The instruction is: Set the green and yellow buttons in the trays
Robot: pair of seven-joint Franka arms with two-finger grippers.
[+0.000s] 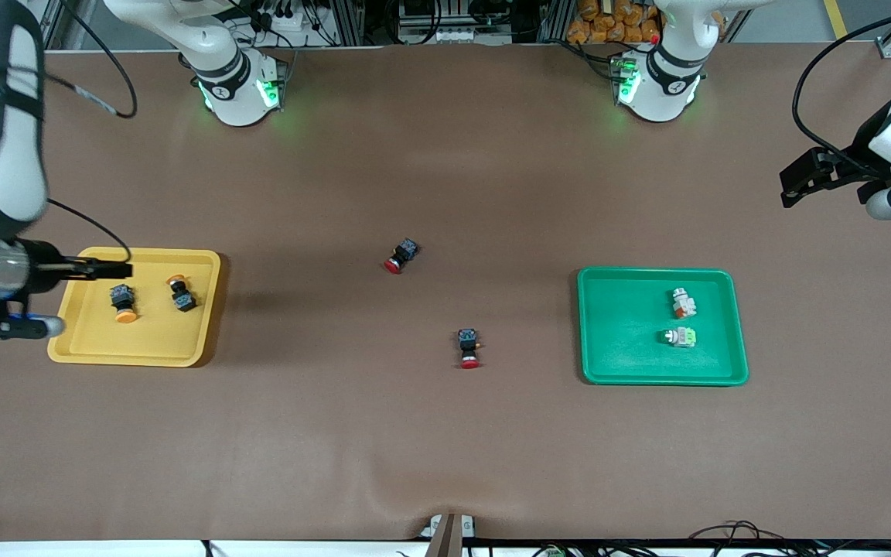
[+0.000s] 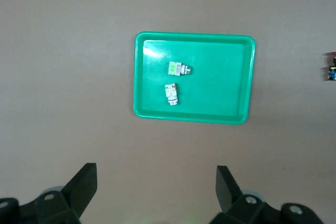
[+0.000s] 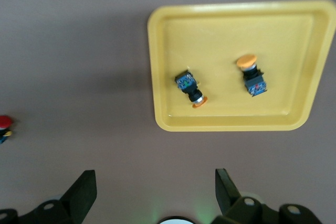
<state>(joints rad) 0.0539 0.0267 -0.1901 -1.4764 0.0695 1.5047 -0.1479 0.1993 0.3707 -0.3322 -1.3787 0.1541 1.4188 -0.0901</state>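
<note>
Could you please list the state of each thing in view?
Yellow tray: holds two yellow buttons, lying on their sides.
Green tray: holds two whitish buttons, lying down.
Red buttons: two, on the bare table between the trays.
Left end effector: open, empty.
Right end effector: open, empty.

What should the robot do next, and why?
Probably just pull both arms back and rest. Two yellow-capped buttons already lie in the yellow tray, two whitish buttons in the green tray. Both grippers, right and left, are open and empty. Only red-capped buttons remain on the table.
</note>
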